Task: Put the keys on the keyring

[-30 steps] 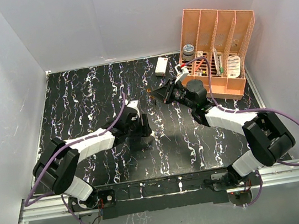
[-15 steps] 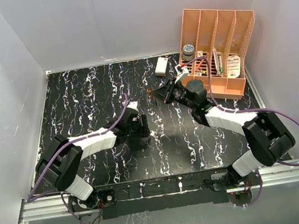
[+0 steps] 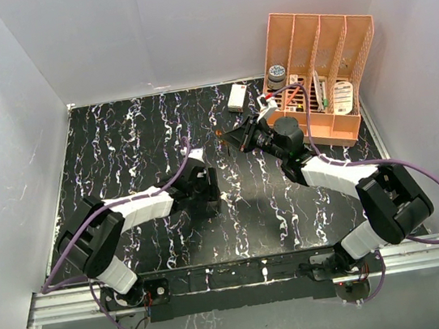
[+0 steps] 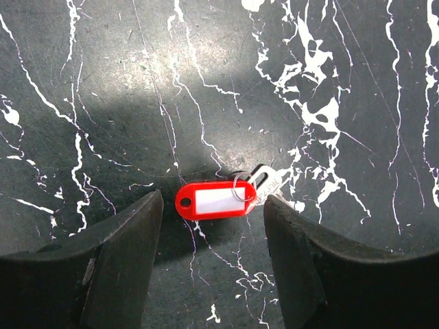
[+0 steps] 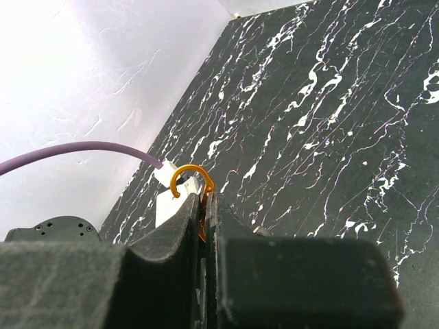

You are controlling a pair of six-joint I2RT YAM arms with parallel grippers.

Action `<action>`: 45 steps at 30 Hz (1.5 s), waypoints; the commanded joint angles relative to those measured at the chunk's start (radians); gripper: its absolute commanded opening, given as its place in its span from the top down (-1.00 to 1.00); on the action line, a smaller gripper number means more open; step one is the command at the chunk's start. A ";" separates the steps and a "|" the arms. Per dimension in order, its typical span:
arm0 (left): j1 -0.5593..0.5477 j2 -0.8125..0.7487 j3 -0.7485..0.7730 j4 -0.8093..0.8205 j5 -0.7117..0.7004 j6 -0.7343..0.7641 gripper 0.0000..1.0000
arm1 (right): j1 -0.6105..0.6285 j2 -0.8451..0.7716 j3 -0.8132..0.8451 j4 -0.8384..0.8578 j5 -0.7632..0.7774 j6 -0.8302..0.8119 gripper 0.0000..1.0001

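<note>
keys (image 4: pixel 218 201): red-headed tag with white label, lying flat on black marbled table (image 4: pixel 103 82); small silver split ring and metal key bit at its right end; roughly mid-table, a bit toward near edge.
left gripper (image 3: pixel 209 189): low over the keys, pointing down; fingers (image 4: pixel 116 264) spread wide, one each side of the red tag, neither touching it; nothing held.
keyring (image 5: pixel 191 179): orange-gold wire loop, top arc poking up above fingertips, lower part hidden between them; raised off table, near middle of bench, a little toward far edge.
right gripper (image 5: pixel 204 205): pinched nearly closed on keyring, only a thin slit between fingers; in top view (image 3: pixel 236 138) aimed left toward bench centre.
gap between keys and keyring: well apart, keys down on surface, loop up in right gripper.
file rack (image 3: pixel 322 68): orange, slotted, far right corner, small items in slots, too small to name.
white box (image 3: pixel 236 97): near far edge, just left of file rack.
cable (image 5: pixel 75 154): purple, running to left arm, visible in right wrist view.
</note>
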 commanded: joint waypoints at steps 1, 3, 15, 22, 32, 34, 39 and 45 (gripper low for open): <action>-0.003 -0.045 -0.023 -0.017 -0.038 -0.006 -0.20 | -0.005 -0.029 -0.007 0.024 0.015 -0.013 1.00; -0.003 -0.077 -0.034 0.002 -0.027 -0.007 -0.23 | -0.004 -0.028 -0.007 0.025 0.014 -0.013 1.00; -0.004 -0.048 0.013 -0.066 -0.031 0.016 -0.35 | -0.004 -0.038 -0.012 0.027 0.014 -0.010 1.00; -0.010 -0.009 0.048 -0.129 -0.102 0.015 -0.33 | -0.004 -0.045 -0.011 0.018 0.014 -0.017 1.00; -0.011 0.034 0.062 -0.199 -0.231 0.001 -0.32 | -0.007 -0.046 -0.009 0.011 0.011 -0.022 1.00; -0.011 0.040 0.065 -0.209 -0.255 0.004 -0.32 | -0.008 -0.045 -0.009 0.011 0.012 -0.022 1.00; -0.011 0.057 0.062 -0.218 -0.287 0.024 -0.32 | -0.009 -0.043 -0.011 0.011 0.014 -0.022 1.00; -0.015 0.079 0.057 -0.225 -0.310 0.033 -0.32 | -0.009 -0.042 -0.015 0.011 0.015 -0.023 1.00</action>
